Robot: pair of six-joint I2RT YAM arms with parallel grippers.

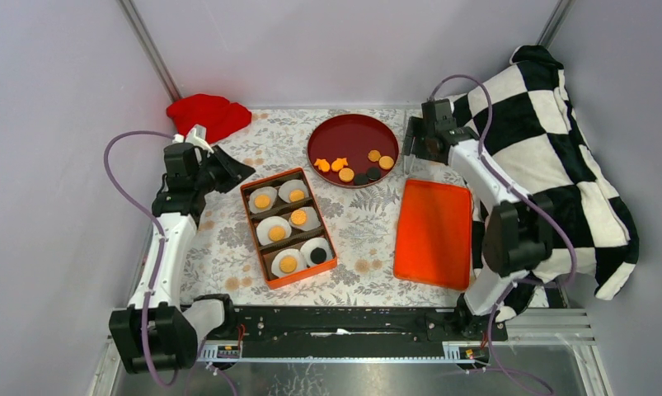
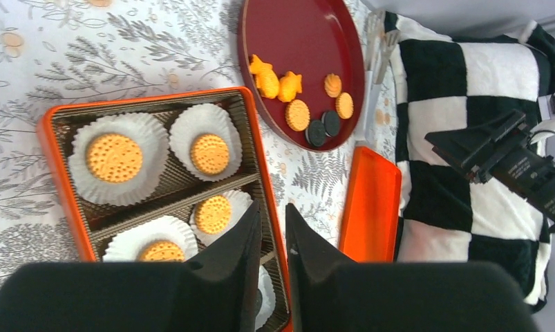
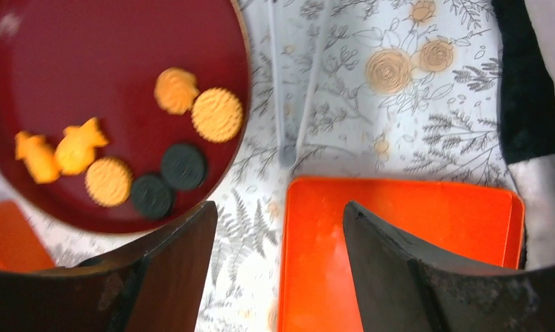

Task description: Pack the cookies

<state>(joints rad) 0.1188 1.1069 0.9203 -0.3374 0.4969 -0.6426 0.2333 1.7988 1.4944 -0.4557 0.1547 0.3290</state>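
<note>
Right gripper (image 3: 280, 207) is hovering wide apart and empty just off the red plate's (image 1: 344, 132) right rim. Left gripper (image 2: 274, 207) is sitting barely parted, empty, beside the orange box (image 1: 246, 206). Likely going for the orange lid. Plate is holding seven loose cookies (image 1: 356, 169). Box is carrying six paper cups (image 1: 274, 231), five with orange rounds and one with black. Orange lid (image 1: 433, 231) is lying empty alongside.

Centre table: orange rectangular compartment box (image 1: 256, 239), cookies (image 1: 277, 233) in white paper cups (image 1: 261, 233) inside; one o'clock, dark-red round tray (image 1: 348, 136) carrying more; three o'clock, flat orange plastic lid (image 1: 433, 233).
</note>
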